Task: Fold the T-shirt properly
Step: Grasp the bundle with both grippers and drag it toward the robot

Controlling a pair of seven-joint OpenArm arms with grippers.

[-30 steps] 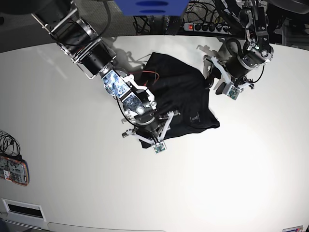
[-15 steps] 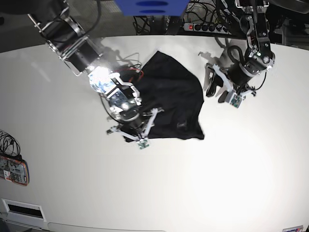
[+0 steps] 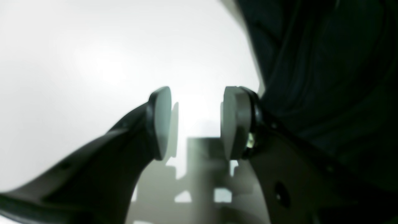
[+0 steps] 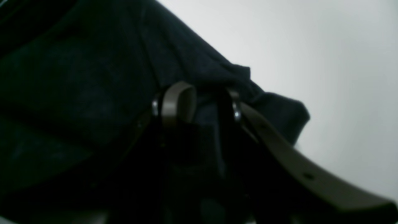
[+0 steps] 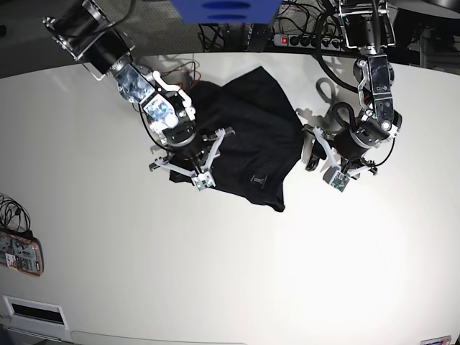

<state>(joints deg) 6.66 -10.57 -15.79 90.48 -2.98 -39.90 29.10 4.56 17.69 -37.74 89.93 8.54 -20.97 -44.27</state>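
Observation:
The black T-shirt (image 5: pixel 251 129) lies crumpled on the white table (image 5: pixel 302 266), with a small pale label mark (image 5: pixel 255 177) facing up. My right gripper (image 5: pixel 188 159) sits on the shirt's left edge. In the right wrist view that gripper (image 4: pixel 205 109) is part open on a fold of the T-shirt (image 4: pixel 93 77). My left gripper (image 5: pixel 325 162) hovers just off the shirt's right edge. In the left wrist view it (image 3: pixel 197 121) stands open over bare table, with the T-shirt (image 3: pixel 326 77) to the right of its pads (image 3: pixel 234 121).
A power strip (image 5: pixel 302 39) and cables lie beyond the table's back edge, under a blue block (image 5: pixel 223 11). A small device (image 5: pixel 18 253) with cords rests at the left edge. A white vent panel (image 5: pixel 32 311) is at the front left.
My right gripper has dragged the shirt to the left and toward the back; the cloth has turned. The left arm has come forward alongside the shirt's right edge.

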